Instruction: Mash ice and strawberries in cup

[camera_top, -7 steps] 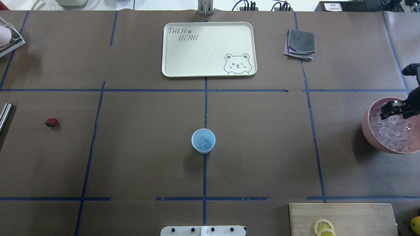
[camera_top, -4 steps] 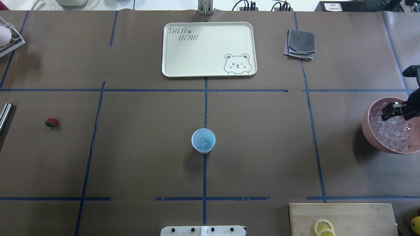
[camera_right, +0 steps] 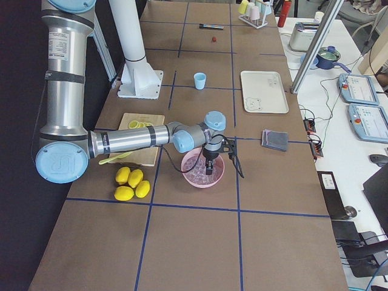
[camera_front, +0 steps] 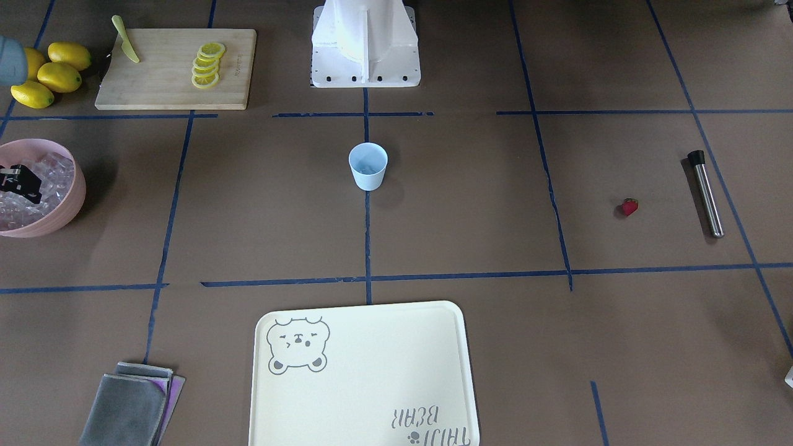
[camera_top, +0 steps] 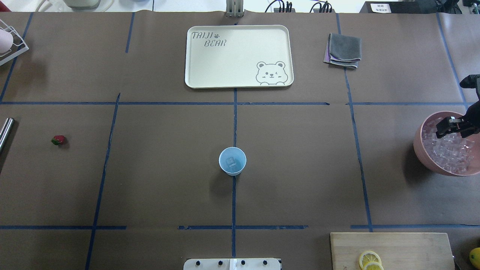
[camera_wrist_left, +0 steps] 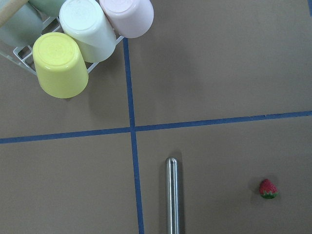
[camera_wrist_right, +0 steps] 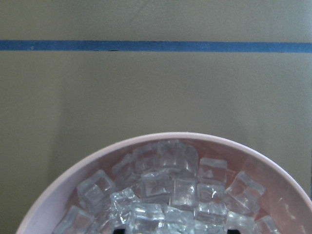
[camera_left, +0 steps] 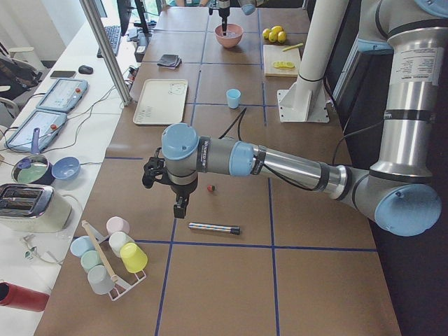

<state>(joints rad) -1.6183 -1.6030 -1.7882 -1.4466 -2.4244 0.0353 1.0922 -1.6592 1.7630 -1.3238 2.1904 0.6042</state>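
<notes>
While the right tool [camera_top: 443, 126] hangs spread over the bowl [camera_top: 417, 144], slick ice [camera_top: 450, 155] may squirt out when pinched.

The brown, blue-taped counter [camera_top: 161, 187] carried a blue cup [camera_top: 232, 161] at centre, a bear tray [camera_top: 232, 60] above, a strawberry [camera_top: 58, 140] at left, a pink bowl [camera_top: 416, 144] at right, a cutting board [camera_top: 405, 247] lower right.

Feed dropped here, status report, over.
Right gripper open over ice in pink bowl. Left gripper unclear, near strawberry and metal rod. Cup holds one cube, no berry. Bowl-to-cup path bare.
</notes>
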